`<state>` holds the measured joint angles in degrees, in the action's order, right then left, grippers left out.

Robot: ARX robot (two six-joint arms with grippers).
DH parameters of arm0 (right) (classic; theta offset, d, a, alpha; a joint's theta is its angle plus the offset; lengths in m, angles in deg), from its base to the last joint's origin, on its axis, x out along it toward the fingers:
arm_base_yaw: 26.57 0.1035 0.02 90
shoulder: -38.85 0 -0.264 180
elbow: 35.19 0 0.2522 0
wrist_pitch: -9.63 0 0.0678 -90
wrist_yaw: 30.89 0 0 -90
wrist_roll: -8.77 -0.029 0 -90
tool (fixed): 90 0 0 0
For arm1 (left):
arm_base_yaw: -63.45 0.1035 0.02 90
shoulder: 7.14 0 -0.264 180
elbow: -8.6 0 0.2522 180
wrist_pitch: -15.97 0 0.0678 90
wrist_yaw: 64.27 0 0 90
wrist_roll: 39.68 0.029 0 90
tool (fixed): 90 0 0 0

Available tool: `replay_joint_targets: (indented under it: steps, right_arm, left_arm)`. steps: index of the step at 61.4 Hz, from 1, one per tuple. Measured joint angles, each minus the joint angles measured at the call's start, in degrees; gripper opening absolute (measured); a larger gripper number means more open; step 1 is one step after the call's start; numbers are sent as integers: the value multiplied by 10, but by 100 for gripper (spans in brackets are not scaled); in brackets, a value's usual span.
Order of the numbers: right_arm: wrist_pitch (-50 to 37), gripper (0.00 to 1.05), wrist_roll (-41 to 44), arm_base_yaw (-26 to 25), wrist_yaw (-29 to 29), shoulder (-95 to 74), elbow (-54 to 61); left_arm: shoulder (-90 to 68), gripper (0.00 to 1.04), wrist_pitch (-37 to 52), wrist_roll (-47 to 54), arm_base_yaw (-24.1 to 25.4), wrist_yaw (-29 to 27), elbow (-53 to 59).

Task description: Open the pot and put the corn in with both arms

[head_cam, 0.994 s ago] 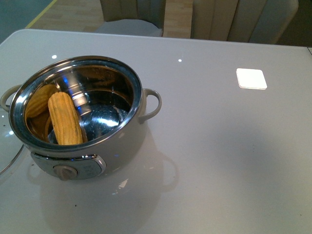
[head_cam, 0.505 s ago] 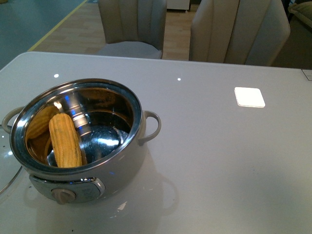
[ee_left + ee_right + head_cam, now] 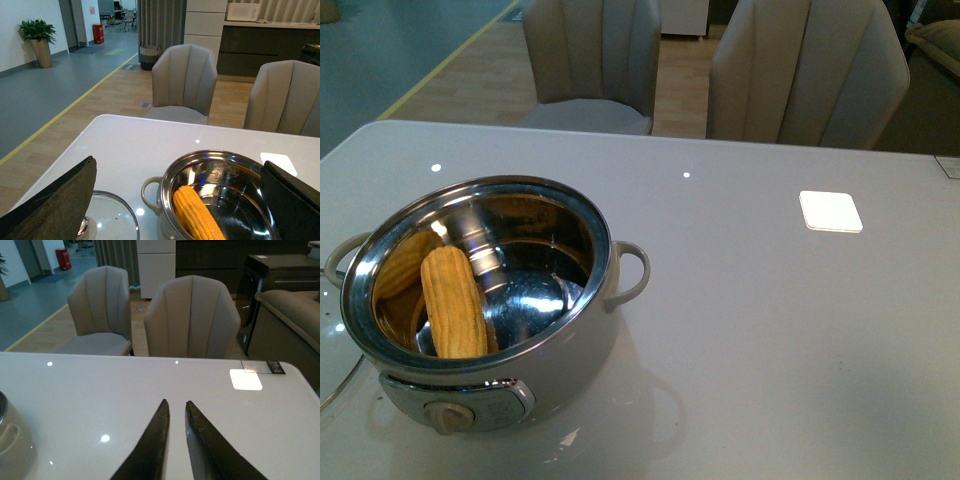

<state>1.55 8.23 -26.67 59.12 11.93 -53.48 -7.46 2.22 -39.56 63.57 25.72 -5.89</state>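
Looking from the front, the round cream-white electric pot (image 3: pixel 480 300) stood uncovered, the yellow corn cob (image 3: pixel 453 302) leaning inside against its steel wall. At the left wrist, the left gripper (image 3: pixel 175 200) gaped wide, empty above the pot, the glass lid (image 3: pixel 107 217) set aside. At the right wrist, the right gripper (image 3: pixel 176 412) stood nearly closed, empty, evidently finished.

Nothing readable anywhere. Front panel of the pot (image 3: pixel 470 405) around its knob (image 3: pixel 448 417): faint markings only, too small and blurred to make out. Inside wall of the pot in the left wrist view: some stamped marks on the steel, not legible. Far wall in the same view: a small reddish sign (image 3: pixel 93 10), wording lost in the distance. Strip at the table (image 3: pixel 150 390) edge in the right wrist view (image 3: pixel 262 367): dark patches, no letters to be read.
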Motion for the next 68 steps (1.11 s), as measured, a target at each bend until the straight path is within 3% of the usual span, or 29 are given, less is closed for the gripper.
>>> replay_joint_targets:
  steps: [2, 5, 53, 58, 68]
  right_arm:
    - [5, 3, 0, 0, 0, 9, 3]
    - [11, 2, 2, 0, 0, 20, 7]
    - [116, 2, 2, 0, 0, 167, 35]
    - [200, 2, 2, 0, 0, 232, 35]
    - [217, 2, 2, 0, 0, 265, 35]
  left_arm:
    - [0, 98, 0, 0, 0, 0, 0]
    - [0, 98, 0, 0, 0, 0, 0]
    - [0, 98, 0, 0, 0, 0, 0]
    - [0, 98, 0, 0, 0, 0, 0]
    - [0, 98, 0, 0, 0, 0, 0]
